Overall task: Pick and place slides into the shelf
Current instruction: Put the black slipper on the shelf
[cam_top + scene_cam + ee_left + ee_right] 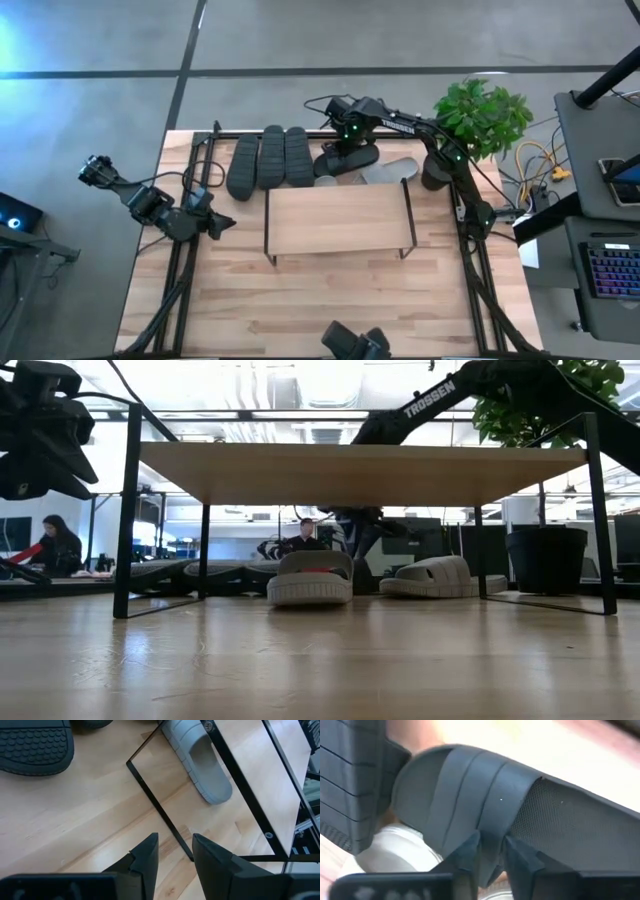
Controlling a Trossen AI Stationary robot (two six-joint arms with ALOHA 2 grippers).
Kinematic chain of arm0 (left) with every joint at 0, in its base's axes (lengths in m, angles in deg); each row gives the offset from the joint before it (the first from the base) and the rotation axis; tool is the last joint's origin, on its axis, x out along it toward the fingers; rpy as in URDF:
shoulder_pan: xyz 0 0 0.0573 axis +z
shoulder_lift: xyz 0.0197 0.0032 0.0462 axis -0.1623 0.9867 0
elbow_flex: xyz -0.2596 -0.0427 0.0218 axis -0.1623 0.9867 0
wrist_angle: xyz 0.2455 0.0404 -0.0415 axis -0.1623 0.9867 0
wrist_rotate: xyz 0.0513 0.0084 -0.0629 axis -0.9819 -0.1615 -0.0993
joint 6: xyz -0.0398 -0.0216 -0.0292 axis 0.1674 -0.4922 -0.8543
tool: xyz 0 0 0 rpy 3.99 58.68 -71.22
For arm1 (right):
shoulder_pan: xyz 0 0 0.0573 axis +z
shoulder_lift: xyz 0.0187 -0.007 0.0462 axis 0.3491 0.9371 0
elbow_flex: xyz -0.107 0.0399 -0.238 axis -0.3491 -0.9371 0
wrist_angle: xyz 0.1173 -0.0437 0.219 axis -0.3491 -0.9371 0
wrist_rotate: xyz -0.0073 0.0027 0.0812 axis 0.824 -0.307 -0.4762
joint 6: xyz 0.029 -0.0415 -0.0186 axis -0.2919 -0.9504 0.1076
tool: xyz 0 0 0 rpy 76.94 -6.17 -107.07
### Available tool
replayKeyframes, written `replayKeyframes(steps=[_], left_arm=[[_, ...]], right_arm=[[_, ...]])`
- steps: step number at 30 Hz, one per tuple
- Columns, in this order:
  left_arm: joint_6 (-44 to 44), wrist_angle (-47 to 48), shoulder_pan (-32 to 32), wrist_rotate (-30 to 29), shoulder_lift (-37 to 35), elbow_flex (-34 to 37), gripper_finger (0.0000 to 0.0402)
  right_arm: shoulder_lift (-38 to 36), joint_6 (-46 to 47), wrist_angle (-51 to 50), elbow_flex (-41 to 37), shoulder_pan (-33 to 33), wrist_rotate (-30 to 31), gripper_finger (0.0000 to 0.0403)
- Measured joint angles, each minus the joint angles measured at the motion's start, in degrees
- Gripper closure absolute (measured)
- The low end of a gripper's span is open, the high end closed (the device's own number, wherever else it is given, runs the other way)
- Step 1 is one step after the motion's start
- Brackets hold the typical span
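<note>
The shelf (340, 218), with a light wooden top and a thin black frame, stands mid-table. Behind it at the far left, three dark slides (270, 158) lie sole up, side by side. A fourth dark slide (352, 160) lies behind the shelf's middle, and my right gripper (345, 138) is shut on it from above. Two light grey slides (392, 170) (310, 578) lie beside it on the table. My left gripper (222, 222) hangs open left of the shelf, above bare table, and nothing is between its fingers (150, 852). My right gripper pinches the dark slide's wide strap (490, 825) at its edge between the two fingers (467, 852). The fingers come from above and point steeply down. A light grey slide (395, 852) shows just beneath. I cannot tell whether the dark slide is off the table.
A potted plant (482, 115) in a dark pot (435, 172) stands at the far right corner, close to the right arm. Cables (535, 165) and a keyboard (610, 270) lie beyond the right edge. People sit in the room behind (60, 545). Bare wood lies in front of the shelf.
</note>
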Motion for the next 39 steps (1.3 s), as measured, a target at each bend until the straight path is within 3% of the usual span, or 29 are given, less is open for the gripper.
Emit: replayKeyframes(steps=[4,15,25,33,39], left_arm=[[0.0,0.07,0.0,-0.04,0.0,0.0,0.0296],[-0.11,0.16,0.0,-1.05,0.0,0.0,0.0296],[3.23,1.07,0.0,-2.1,-0.57,0.15,0.0296],[2.97,3.54,0.0,-6.9,-2.32,0.11,0.0297],[2.95,5.89,-0.01,-10.31,-3.59,-0.11,0.0297]], right_arm=[[0.0,-1.05,-0.92,1.83,0.12,1.94,0.0386],[-0.61,-2.16,-4.6,7.64,1.31,6.84,0.0394],[-0.89,-4.1,-9.54,22.99,5.04,19.91,0.0394],[-10.03,2.95,-8.26,21.07,8.41,37.82,0.0394],[-13.06,4.57,-11.0,21.13,12.57,39.39,0.0394]])
